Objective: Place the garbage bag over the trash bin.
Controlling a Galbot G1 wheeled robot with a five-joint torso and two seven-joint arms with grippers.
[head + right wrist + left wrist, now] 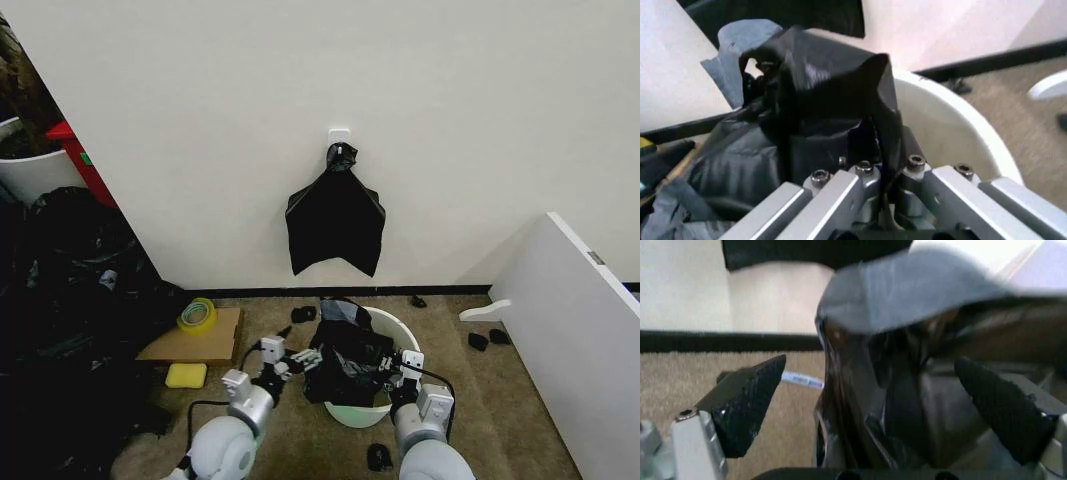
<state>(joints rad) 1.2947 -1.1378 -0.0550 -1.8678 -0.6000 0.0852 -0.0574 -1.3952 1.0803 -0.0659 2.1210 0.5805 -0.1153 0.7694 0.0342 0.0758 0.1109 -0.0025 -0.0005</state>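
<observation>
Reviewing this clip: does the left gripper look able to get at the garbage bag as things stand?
Probably yes: the left gripper is open, with the garbage bag already between its fingers and nothing in the way.

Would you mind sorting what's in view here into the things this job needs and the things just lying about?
For the job:
- bag, draped over and into the bin
- bin
- left pincer, open at the bag's edge
- right pincer, at the bag

Lying about:
- knotted black bundle hanging on the wall
- tape roll on cardboard
- yellow sponge
- heap of black bags
</observation>
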